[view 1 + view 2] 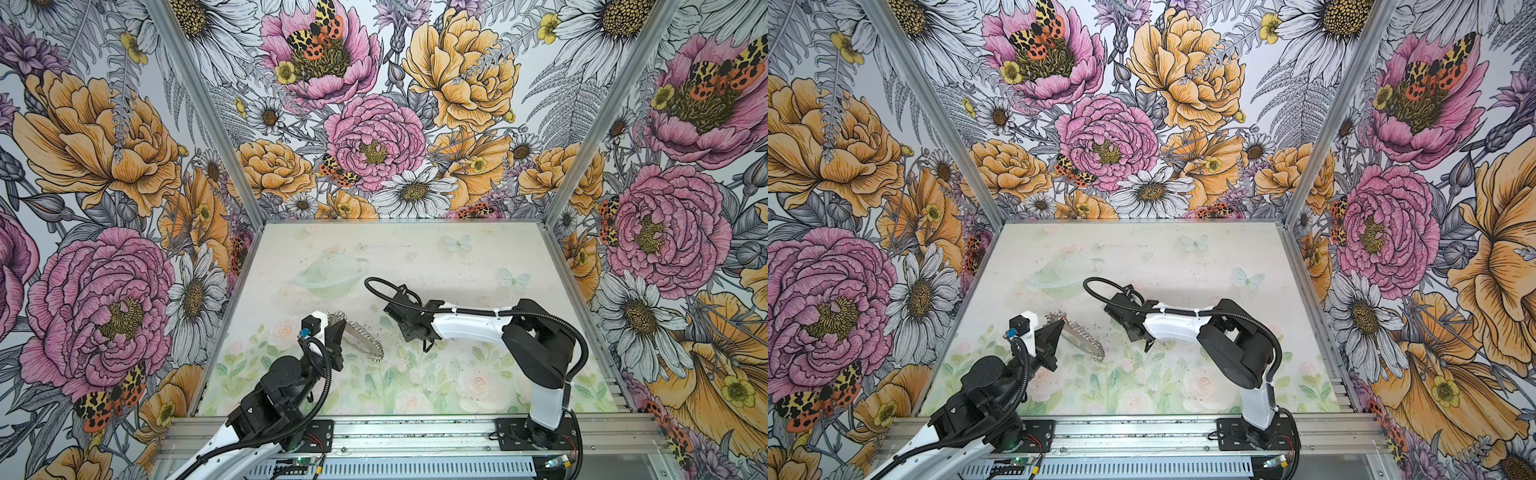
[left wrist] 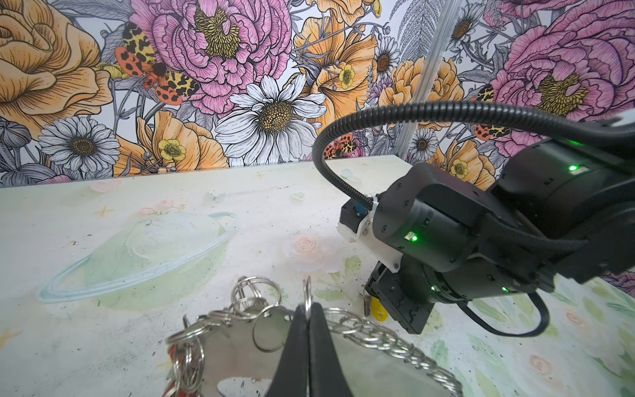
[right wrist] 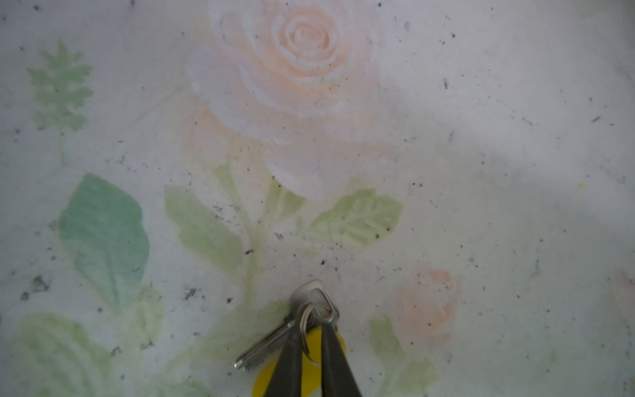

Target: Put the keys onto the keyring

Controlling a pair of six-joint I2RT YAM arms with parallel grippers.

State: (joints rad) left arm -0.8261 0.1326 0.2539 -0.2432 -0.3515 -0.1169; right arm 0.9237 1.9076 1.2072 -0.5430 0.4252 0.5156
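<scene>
The keyring (image 1: pixel 365 338) (image 1: pixel 1086 336) is a flat grey hoop fringed with silver split rings, held tilted over the table. My left gripper (image 2: pixel 307 311) is shut on one split ring at its rim, which stands edge-on between the pads; in both top views the gripper (image 1: pixel 341 322) (image 1: pixel 1060 323) is at the hoop's left end. A silver key (image 3: pixel 264 343) with a yellow tag (image 3: pixel 264 383) is low over the table, right of the hoop. My right gripper (image 3: pixel 311 321) (image 1: pixel 428 347) is part open over that key's small ring and tag. The yellow tag (image 2: pixel 378 311) shows under the right gripper.
A red tag (image 2: pixel 170 354) hangs among the split rings on the hoop's left side. The table (image 1: pixel 457 257) carries a pale printed flower pattern with dark specks. Floral walls close in the back and both sides. The right arm's cable loop (image 1: pixel 374 284) arches over the middle.
</scene>
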